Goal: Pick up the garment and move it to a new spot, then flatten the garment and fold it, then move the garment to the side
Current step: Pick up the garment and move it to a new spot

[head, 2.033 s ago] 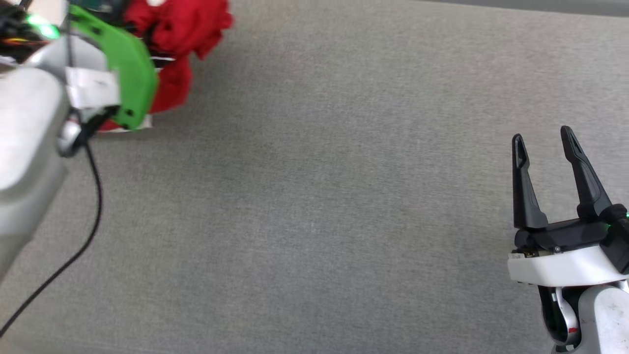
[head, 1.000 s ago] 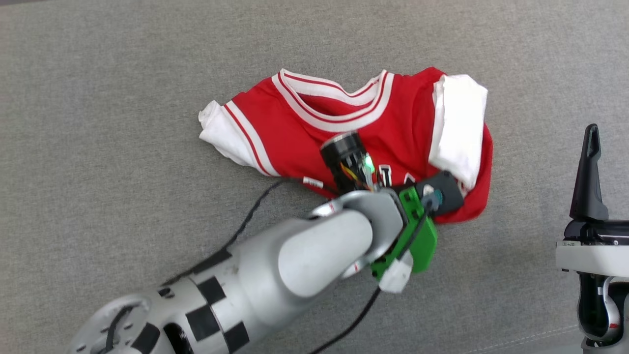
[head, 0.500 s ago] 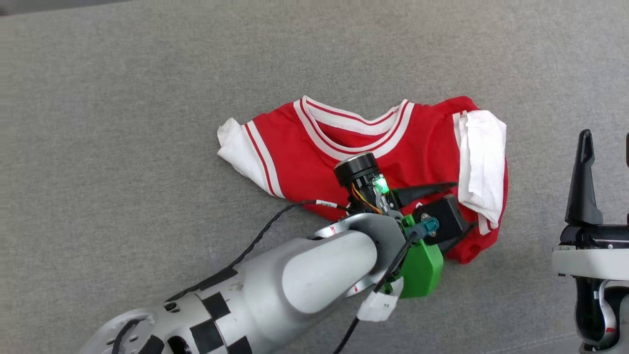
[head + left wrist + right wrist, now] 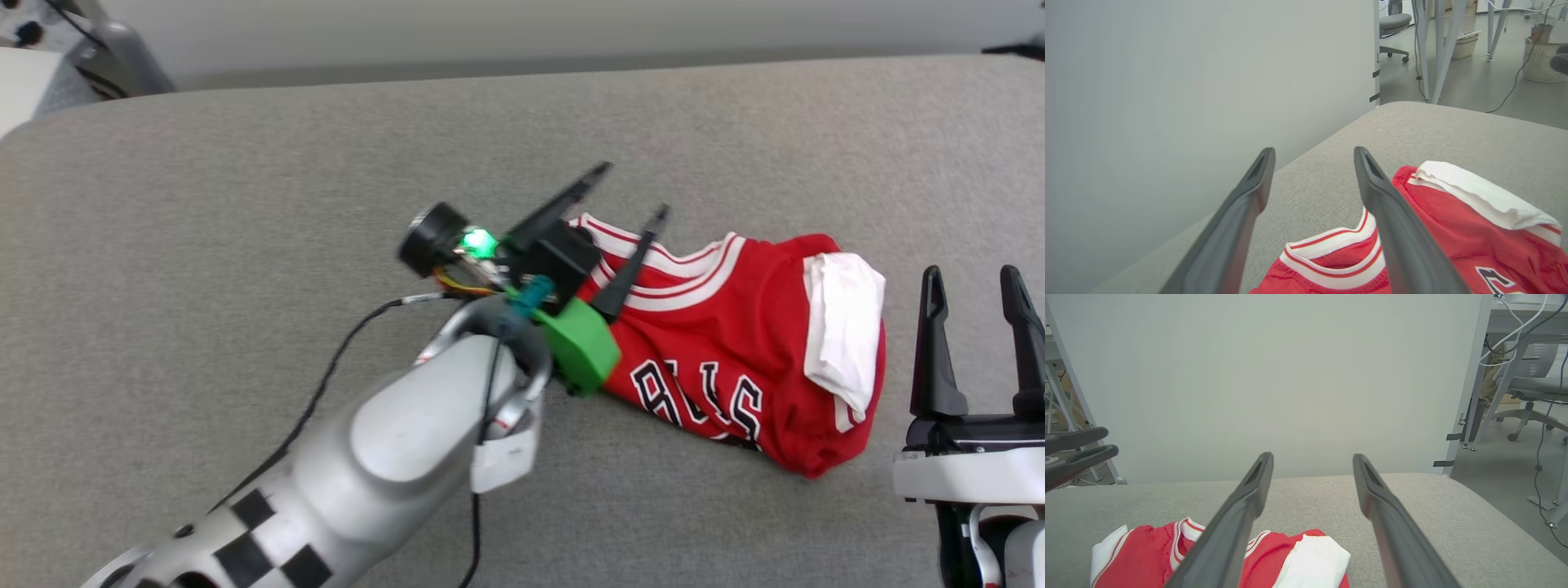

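Observation:
The garment [image 4: 735, 351], a red T-shirt with white sleeves, striped trim and black lettering, lies rumpled on the grey cushioned surface [image 4: 204, 245], right of centre in the head view. My left gripper [image 4: 633, 190] hovers open above its collar end, holding nothing. In the left wrist view the open left gripper [image 4: 1312, 157] has the collar [image 4: 1331, 245] below it and a folded white sleeve [image 4: 1486, 196] to the right. My right gripper [image 4: 971, 278] stands open just right of the garment, apart from it. The right wrist view has that gripper [image 4: 1312, 461] open above the garment [image 4: 1147, 555].
A pale wall panel [image 4: 1249, 375] rises behind the surface's far edge. Office chairs [image 4: 1531, 392], table legs [image 4: 1437, 41] and baskets [image 4: 1539, 61] stand on the floor beyond. My left arm and its black cable [image 4: 326, 384] lie across the left part of the surface.
My left gripper has opened, let go of the garment and lifted off it toward the collar. The head camera has tilted up, so the surface's far edge now shows.

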Robot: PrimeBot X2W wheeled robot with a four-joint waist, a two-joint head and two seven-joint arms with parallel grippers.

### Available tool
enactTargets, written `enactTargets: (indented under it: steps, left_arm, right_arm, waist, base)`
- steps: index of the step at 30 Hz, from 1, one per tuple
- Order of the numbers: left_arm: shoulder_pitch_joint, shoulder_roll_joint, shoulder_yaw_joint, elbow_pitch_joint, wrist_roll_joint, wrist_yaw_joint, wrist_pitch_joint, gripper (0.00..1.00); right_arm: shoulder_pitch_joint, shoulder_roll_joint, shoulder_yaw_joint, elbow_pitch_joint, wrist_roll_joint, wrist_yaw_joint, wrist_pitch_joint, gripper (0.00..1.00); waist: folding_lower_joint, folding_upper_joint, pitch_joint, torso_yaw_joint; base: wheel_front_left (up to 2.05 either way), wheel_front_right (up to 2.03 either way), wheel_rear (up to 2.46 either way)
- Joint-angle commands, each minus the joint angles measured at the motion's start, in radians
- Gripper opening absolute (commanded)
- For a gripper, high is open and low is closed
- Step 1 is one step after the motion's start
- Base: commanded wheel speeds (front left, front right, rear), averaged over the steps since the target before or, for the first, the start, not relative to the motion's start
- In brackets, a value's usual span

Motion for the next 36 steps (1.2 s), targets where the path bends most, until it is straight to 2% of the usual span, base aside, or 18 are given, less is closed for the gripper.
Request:
enactTargets:
  steps: [1,6,8,12,16,19,25,36]
  left_arm:
    - [0.034,0.021,0.026,-0.021,0.007,0.024,-0.005,1.0]
    - [0.165,0.111,0.199,-0.157,0.045,0.121,-0.006,1.0]
    - [0.225,0.138,0.268,-0.2,0.056,0.147,-0.006,1.0]
    - [0.348,0.174,0.394,-0.263,0.073,0.168,-0.006,1.0]
    - [0.467,0.181,0.514,-0.308,0.098,0.172,-0.006,1.0]
    - [0.552,0.17,0.588,-0.331,0.12,0.159,-0.006,1.0]
    - [0.705,0.122,0.719,-0.36,0.18,0.106,-0.006,1.0]
    - [0.854,0.022,0.863,-0.369,0.276,-0.012,-0.006,1.0]
  right_arm:
    - [0.014,0.001,0.005,-0.005,-0.007,-0.001,-0.009,1.0]
    - [0.031,0.001,0.025,-0.007,-0.018,-0.001,-0.009,1.0]
    - [0.035,0.001,0.034,-0.005,-0.022,-0.001,-0.009,1.0]
    - [0.044,0.001,0.048,-0.002,-0.034,-0.001,-0.009,1.0]
    - [0.055,0.001,0.061,0.015,-0.033,-0.001,-0.009,1.0]
    - [0.064,0.001,0.073,0.031,-0.031,-0.001,-0.009,1.0]
    - [0.081,0.001,0.087,0.059,-0.024,-0.001,-0.009,1.0]
    - [0.133,0.001,0.086,0.111,-0.012,-0.001,-0.009,1.0]
  waist:
    - [0.0001,0.0,-0.057,0.059]
    - [0.0001,0.0,-0.077,0.09]
    - [0.0001,0.0,-0.084,0.098]
    - [0.0001,0.0,-0.094,0.111]
    - [0.0001,0.0,-0.102,0.117]
    - [0.0001,0.0,-0.11,0.117]
    - [0.0001,0.0,-0.132,0.107]
    - [0.0001,0.0,-0.164,0.099]
  base:
    - [0.0,0.0,0.0]
    - [0.0,0.0,0.0]
    - [0.0,0.0,0.0]
    - [0.0,0.0,0.0]
    - [0.0,0.0,0.0]
    - [0.0,0.0,0.0]
    - [0.0,0.0,0.0]
    - [0.0,0.0,0.0]
